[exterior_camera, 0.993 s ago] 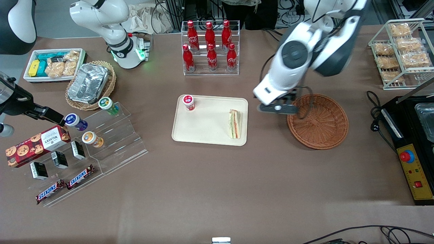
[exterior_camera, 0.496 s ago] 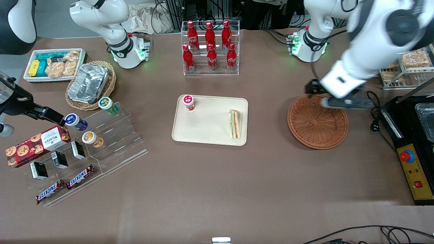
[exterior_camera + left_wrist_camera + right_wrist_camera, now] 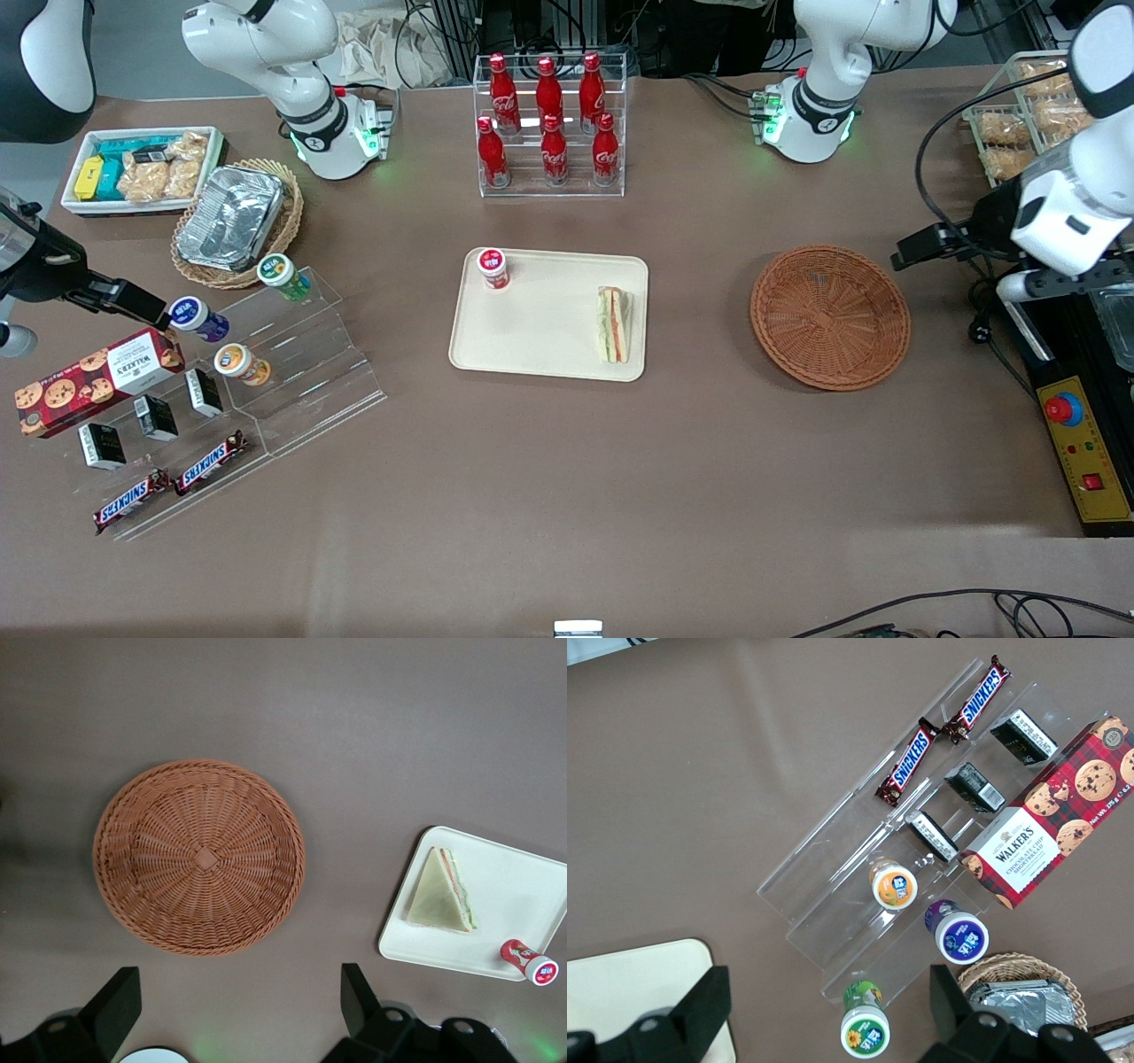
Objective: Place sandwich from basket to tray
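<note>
The gripper [image 3: 235,1010] has swung away from the basket [image 3: 830,316] within the last second and now hangs high toward the working arm's end of the table, its fingers [image 3: 115,1001] spread apart and holding nothing. Below it, the basket lies empty. Well apart from the gripper, the sandwich [image 3: 613,323] rests flat on the tray [image 3: 532,341], near the edge closest to the basket; a small white-capped cup [image 3: 493,268] sits at a tray corner. The retreat comes with nothing placed in the basket.
</note>
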Robot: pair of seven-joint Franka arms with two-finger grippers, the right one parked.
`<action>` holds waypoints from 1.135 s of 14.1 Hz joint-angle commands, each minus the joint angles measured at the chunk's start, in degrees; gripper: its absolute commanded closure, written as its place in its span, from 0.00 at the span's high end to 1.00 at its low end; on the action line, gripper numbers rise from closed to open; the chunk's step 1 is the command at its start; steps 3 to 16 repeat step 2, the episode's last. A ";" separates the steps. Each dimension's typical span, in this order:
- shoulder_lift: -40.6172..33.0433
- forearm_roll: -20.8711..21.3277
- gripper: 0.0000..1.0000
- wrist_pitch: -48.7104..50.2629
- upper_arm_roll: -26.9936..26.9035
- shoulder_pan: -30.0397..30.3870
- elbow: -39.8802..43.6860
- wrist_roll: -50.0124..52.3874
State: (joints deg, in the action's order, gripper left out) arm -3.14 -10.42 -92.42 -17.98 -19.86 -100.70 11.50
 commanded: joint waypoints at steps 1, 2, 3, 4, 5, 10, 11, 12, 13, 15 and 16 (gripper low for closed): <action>0.68 1.10 1.00 2.07 -0.12 -0.62 2.62 -3.93; 0.51 1.72 1.00 2.07 -0.03 -0.62 2.62 -5.25; 0.51 1.72 1.00 2.07 -0.03 -0.62 2.62 -5.25; 0.51 1.72 1.00 2.07 -0.03 -0.62 2.62 -5.25; 0.51 1.72 1.00 2.07 -0.03 -0.62 2.62 -5.25; 0.51 1.72 1.00 2.07 -0.03 -0.62 2.62 -5.25; 0.51 1.72 1.00 2.07 -0.03 -0.62 2.62 -5.25; 0.51 1.72 1.00 2.07 -0.03 -0.62 2.62 -5.25; 0.51 1.72 1.00 2.07 -0.03 -0.62 2.62 -5.25; 0.51 1.72 1.00 2.07 -0.03 -0.62 2.62 -5.25; 0.51 1.72 1.00 2.07 -0.03 -0.62 2.62 -5.25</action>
